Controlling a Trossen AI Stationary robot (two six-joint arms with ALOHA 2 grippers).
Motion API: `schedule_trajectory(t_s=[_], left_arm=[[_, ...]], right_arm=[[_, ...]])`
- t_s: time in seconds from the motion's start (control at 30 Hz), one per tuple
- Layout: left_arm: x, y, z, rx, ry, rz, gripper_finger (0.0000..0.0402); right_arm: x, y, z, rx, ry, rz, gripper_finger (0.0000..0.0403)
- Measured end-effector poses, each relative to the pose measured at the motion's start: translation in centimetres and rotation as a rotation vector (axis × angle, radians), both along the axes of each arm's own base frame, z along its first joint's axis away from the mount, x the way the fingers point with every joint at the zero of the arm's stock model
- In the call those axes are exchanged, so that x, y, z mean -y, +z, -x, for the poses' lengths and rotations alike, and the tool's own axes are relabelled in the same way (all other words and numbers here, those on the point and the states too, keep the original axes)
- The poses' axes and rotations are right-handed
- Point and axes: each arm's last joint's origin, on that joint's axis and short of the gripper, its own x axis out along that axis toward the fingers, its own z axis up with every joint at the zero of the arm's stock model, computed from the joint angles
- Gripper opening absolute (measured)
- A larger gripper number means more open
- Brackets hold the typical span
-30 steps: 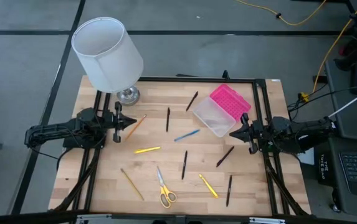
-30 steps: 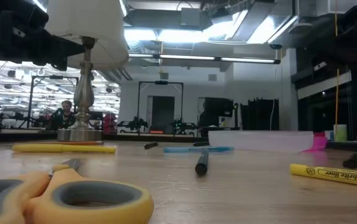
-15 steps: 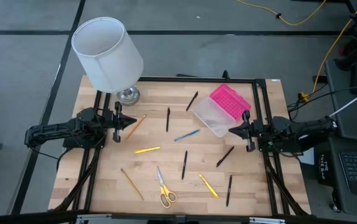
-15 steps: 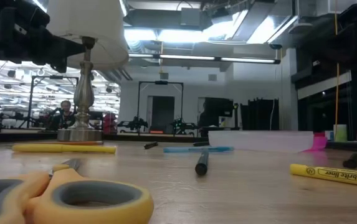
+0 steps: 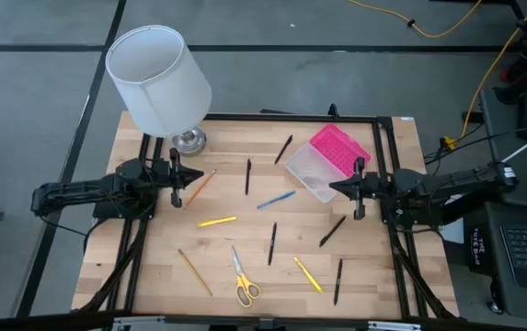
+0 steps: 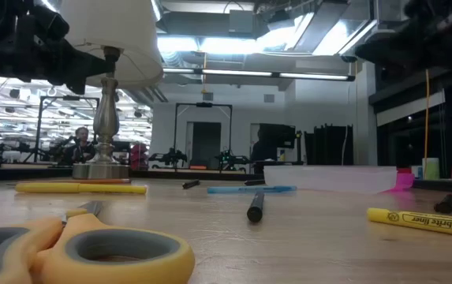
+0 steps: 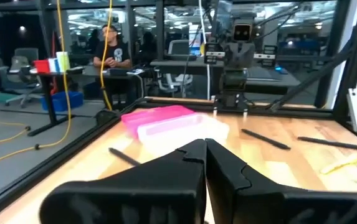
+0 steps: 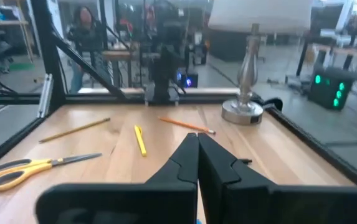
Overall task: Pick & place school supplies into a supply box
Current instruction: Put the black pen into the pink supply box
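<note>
Left gripper [image 5: 184, 182] hovers fingers pressed together, empty, beside the lamp [image 5: 159, 81], the orange pencil [image 5: 200, 187] just off its tip. Pens and scissors [image 5: 242, 278] lie scattered, nothing packed yet. The supply box [image 5: 326, 162] sits open across from the lamp to receive them; right gripper [image 5: 343, 188], closed and empty, hangs just beside it.
</note>
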Motion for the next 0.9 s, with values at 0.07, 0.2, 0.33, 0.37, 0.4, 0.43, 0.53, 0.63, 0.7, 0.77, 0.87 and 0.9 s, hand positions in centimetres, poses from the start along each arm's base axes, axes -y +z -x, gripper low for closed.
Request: schedule_trajectory(t_s=[0.07,0.2,0.33,0.37,0.4,0.43,0.53,0.63,0.7,0.77,0.87,0.9], left_arm=[[0.1,0.1,-0.3,0.002,-0.022,-0.013,0.0001],[0.5,-0.1,-0.9,-0.027,-0.067,-0.035,0.0001],[1.0,-0.2,-1.4,-0.052,-0.112,-0.033,0.0001],[1.2,0.1,-1.6,-0.061,-0.116,-0.034,0.0001],[1.3,0.4,-1.8,-0.066,-0.11,-0.033,0.0001],[1.5,0.7,-1.9,-0.07,-0.103,-0.037,0.0001],[1.9,1.7,-2.6,-0.119,-0.093,-0.044,0.0001],[2.4,2.3,-3.4,-0.175,-0.074,-0.048,0.0001],[2.7,2.7,-4.0,-0.205,-0.057,-0.053,0.0001],[2.9,3.1,-4.5,-0.23,-0.036,-0.065,0.0001],[3.1,3.7,-5.2,-0.272,-0.025,-0.118,0.0003],[3.2,3.9,-5.4,-0.276,-0.029,-0.123,0.0003]], right_arm=[[-0.1,0.7,-0.9,-0.033,-0.005,0.002,0.0002],[-0.3,1.1,-2.6,-0.107,-0.005,0.014,0.001],[-0.5,1.3,-3.9,-0.147,-0.005,0.02,0.0014],[-0.6,1.3,-4.1,-0.156,-0.005,0.021,0.0014],[-0.6,1.3,-4.3,-0.163,-0.005,0.022,0.0015],[-0.6,1.3,-4.5,-0.168,-0.004,0.022,0.0015],[-0.7,1.4,-4.8,-0.177,-0.007,-0.001,0.0016],[-0.7,1.5,-5.0,-0.18,-0.006,-0.003,0.0017],[-0.7,1.6,-5.0,-0.171,-0.006,-0.003,0.0017],[-0.7,1.7,-5.0,-0.17,-0.006,-0.005,0.0017],[-0.7,1.6,-5.0,-0.176,-0.004,0.013,0.0018],[-0.7,1.6,-5.0,-0.183,-0.003,0.026,0.0018]])
